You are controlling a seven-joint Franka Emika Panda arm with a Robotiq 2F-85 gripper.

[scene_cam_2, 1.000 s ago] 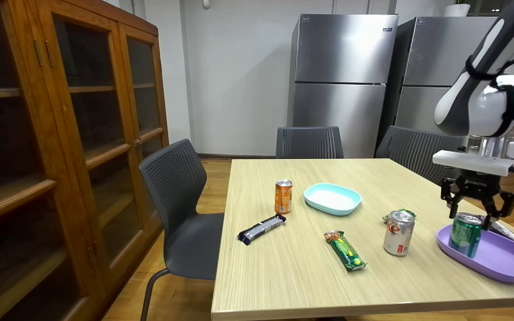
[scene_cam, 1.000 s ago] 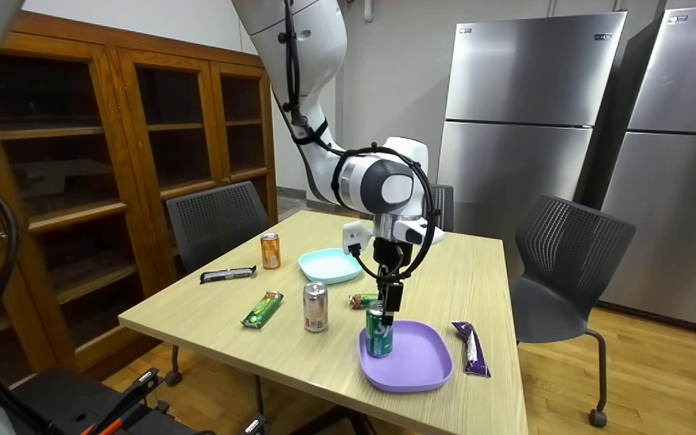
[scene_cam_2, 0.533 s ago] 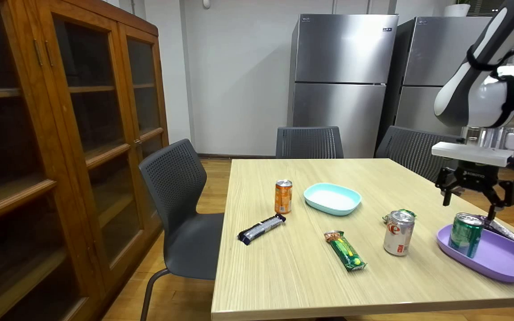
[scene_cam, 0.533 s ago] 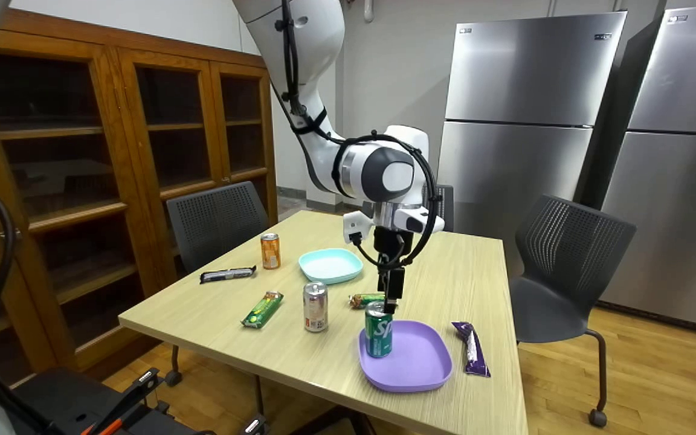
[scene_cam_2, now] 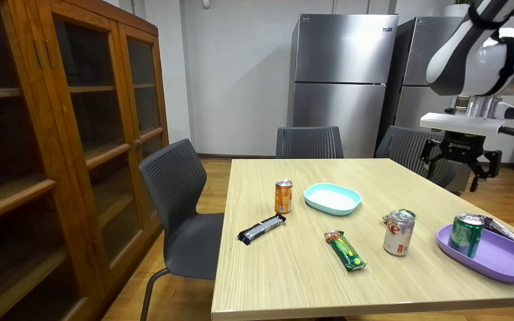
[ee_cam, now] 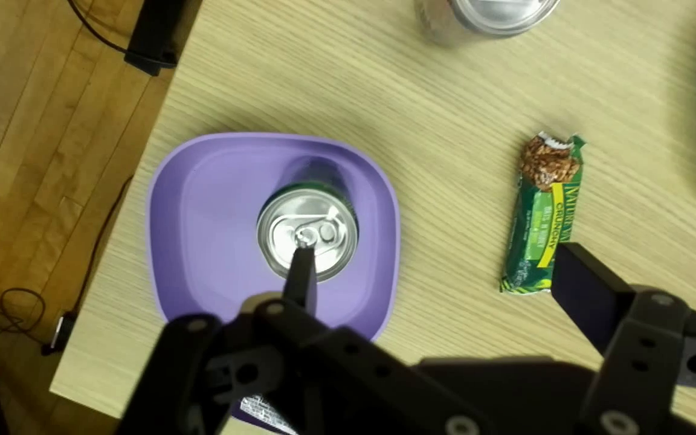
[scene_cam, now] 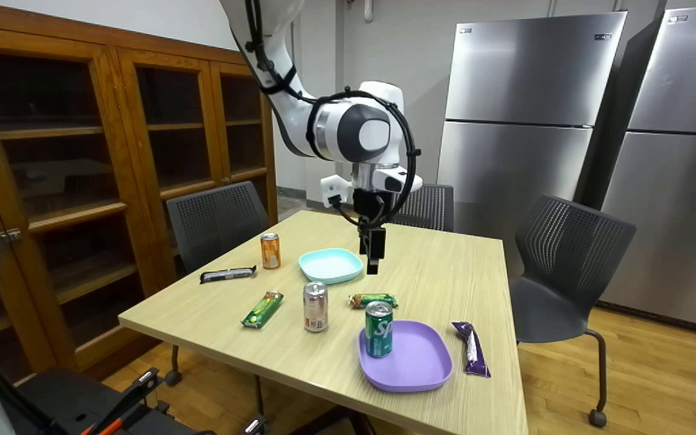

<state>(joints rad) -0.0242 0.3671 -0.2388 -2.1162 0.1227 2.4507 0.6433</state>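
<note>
Green is the cylindrical metal can, which stands upright on the purple rounded-square plate. The black two-finger gripper hangs higher, apart from it, with its jaws spread wide.

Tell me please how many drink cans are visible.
3: the green can in the purple plate, the silver can near that plate, the orange can near the turquoise plate.
</note>
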